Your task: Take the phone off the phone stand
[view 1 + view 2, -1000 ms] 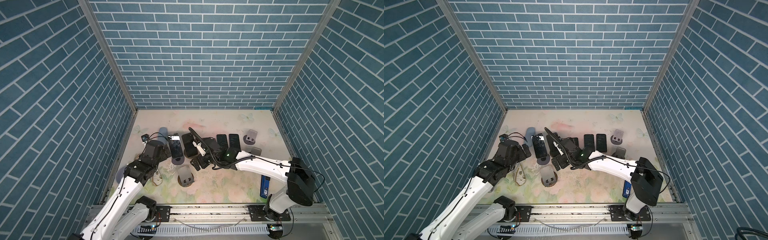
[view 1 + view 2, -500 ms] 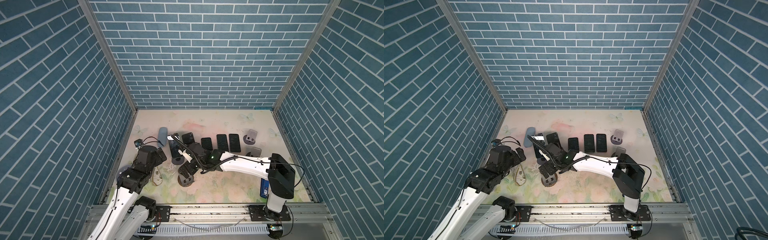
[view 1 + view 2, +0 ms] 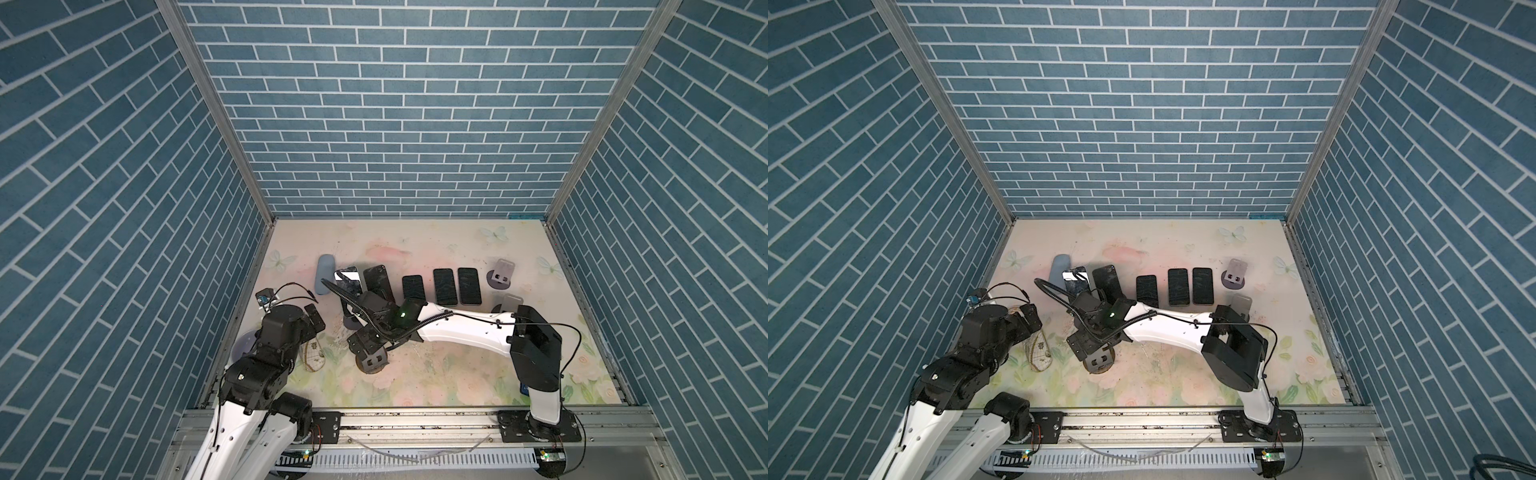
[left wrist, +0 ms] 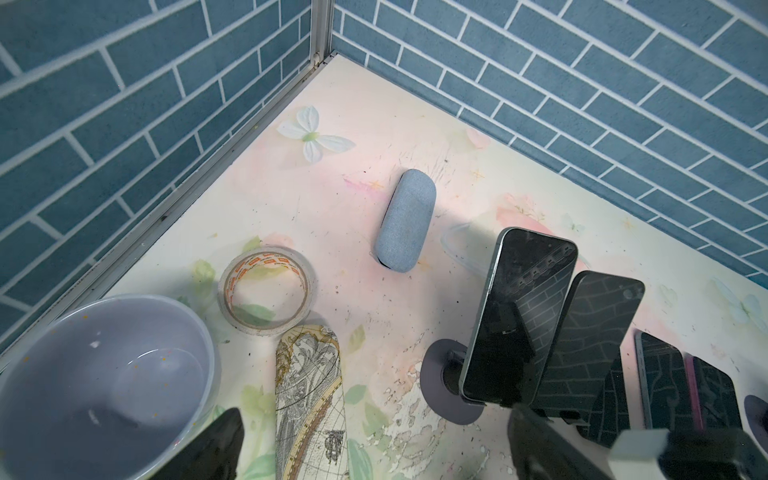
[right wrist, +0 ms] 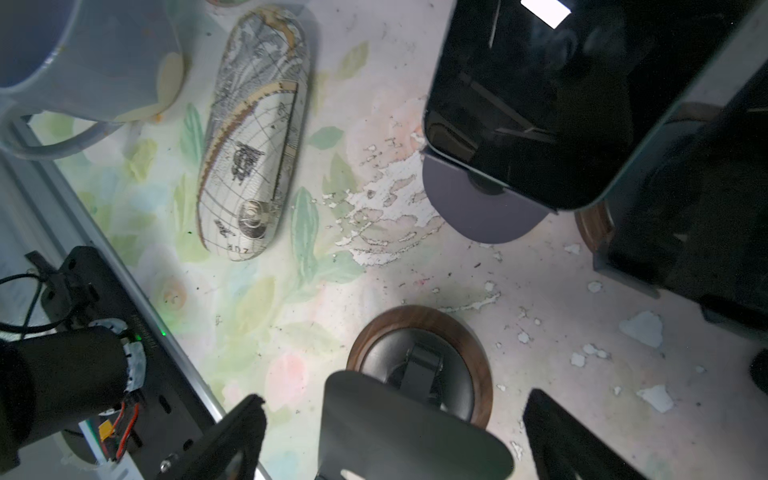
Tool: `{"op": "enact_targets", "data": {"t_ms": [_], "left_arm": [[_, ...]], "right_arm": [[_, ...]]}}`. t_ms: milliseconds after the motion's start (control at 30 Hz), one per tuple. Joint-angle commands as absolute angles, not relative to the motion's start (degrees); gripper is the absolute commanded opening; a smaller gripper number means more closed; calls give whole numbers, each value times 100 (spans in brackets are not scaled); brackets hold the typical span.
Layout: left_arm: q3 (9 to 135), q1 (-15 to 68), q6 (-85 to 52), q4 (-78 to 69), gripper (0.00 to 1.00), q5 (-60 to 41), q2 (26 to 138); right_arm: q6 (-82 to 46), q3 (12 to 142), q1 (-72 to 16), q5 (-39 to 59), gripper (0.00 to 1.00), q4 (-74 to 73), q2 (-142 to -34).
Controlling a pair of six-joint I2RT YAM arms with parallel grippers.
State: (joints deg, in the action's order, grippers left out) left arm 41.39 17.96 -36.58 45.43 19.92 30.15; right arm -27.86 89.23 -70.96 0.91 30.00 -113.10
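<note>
Spread and empty, the right tool (image 5: 395, 397) is coming down over a vacant stand (image 5: 415, 353), about to close on it.

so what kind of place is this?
Looks like a robot test cell, not a real room: brick-print walls on an aluminium frame, two arms mounted on a rail, phones and stands on a floral mat.

The left arm (image 3: 274, 332) hides most of the bowl (image 3: 243, 345); the right wrist view crops the phone (image 5: 540, 104).
</note>
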Motion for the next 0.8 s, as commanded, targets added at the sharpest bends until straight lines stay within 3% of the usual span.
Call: {"op": "enact_targets", "data": {"t_ms": [0, 367, 767], "left_arm": [[4047, 1758, -3562, 4687, 100, 2119, 2963], [4017, 1749, -3539, 4599, 100, 2085, 2971], [4017, 1749, -3568, 4490, 100, 1978, 3059]], "right_arm": [[-3133, 9334, -7137, -154, 97, 3662, -11566], [-3321, 9851, -7177, -460, 90, 4435, -11886], [-3288, 9790, -7176, -499, 67, 4566, -11815]]}}
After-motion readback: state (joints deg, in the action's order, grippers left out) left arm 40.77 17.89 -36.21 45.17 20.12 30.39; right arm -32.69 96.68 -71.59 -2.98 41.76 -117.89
